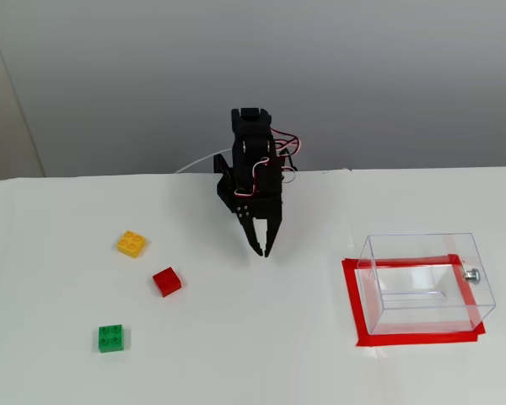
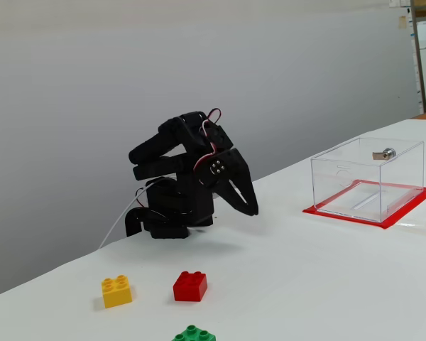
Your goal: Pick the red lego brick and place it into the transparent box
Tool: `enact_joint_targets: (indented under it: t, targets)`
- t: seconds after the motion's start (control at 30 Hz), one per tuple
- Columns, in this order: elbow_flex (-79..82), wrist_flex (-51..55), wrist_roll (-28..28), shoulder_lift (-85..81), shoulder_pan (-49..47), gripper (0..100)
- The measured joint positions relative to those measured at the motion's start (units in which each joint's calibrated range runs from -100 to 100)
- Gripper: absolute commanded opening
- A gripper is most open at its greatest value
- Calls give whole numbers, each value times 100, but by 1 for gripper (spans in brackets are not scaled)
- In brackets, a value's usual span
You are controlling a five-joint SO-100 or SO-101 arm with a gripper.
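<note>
The red lego brick point(image 1: 166, 281) point(image 2: 190, 285) lies on the white table, left of the arm in one fixed view and in front of it in the other. My black gripper point(image 1: 262, 250) point(image 2: 250, 211) hangs a little above the table with its fingers together and nothing between them, well apart from the brick. The transparent box point(image 1: 425, 282) point(image 2: 367, 178) stands at the right on a frame of red tape, with a small silver knob point(image 1: 471, 274) on one wall, and nothing lies inside it.
A yellow brick point(image 1: 131, 244) point(image 2: 117, 290) lies behind the red one and a green brick point(image 1: 111, 337) point(image 2: 194, 334) lies in front of it. The arm's base point(image 2: 167, 213) stands at the table's back edge against a grey wall.
</note>
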Motion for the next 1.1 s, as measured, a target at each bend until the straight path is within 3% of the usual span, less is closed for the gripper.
enact_joint_targets:
  t: [0.3,0.63,1.1]
  targets:
    - [-1174,0,-15,1395,385,1]
    - [-1430,-17,-15,2503,1859,1]
    - [-1483,-2245,-15,4490,3611,2]
